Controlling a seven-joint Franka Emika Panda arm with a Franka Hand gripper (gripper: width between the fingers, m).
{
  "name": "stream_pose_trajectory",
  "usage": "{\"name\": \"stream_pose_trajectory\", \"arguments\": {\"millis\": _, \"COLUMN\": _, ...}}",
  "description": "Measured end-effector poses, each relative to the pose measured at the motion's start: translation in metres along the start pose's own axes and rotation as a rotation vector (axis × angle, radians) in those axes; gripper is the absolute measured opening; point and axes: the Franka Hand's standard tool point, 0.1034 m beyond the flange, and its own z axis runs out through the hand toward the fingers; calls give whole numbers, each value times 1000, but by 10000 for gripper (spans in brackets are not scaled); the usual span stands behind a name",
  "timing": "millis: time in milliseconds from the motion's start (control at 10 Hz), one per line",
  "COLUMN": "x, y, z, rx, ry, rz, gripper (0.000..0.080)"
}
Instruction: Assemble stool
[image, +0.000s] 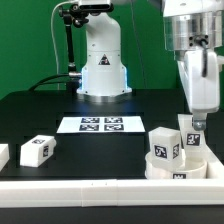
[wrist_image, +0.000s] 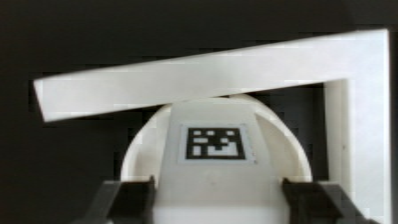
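1. Setting: green backdrop and a matte black table (image: 40, 105). The arm's white base (image: 103, 60) stands at the back centre. A smooth white rail (image: 90, 190) runs along the near edge.
2. Cut leg (image: 2, 155): a white plastic block, cropped by the exterior view's left edge, lying on the table.
3. Loose leg (image: 36, 150): a short, blocky white piece with a black-and-white tag on its near face. It lies just right of the cut leg and well apart from the gripper.
4. Marker board (image: 100, 124): a thin, flat white sheet carrying several tags, at mid-table in front of the base.
5. Fitted leg (image: 164, 147): stands upright with its tag facing the camera, apparently seated in the seat's left part.
6. Seat (image: 207, 165): a thick, round white disc with a smooth wall, at the exterior view's right, near the rail.
7. Gripper (image: 197, 122): points straight down and is clamped on the held leg (image: 191, 141). In the wrist view the dark fingers (wrist_image: 128, 200) press both of the leg's flanks.
8. Key relation: the held leg stands directly beneath the gripper with its long axis vertical. It is in the seat and just right of the fitted leg. The coming move is probably a twist of the leg in the seat, and the seat hole itself is hidden.
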Motion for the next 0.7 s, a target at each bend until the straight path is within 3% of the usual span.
{"name": "stream_pose_trajectory", "arguments": {"millis": 700, "x": -1, "y": -2, "z": -1, "rx": -5, "ry": -45, "rz": 122, "gripper": 337}}
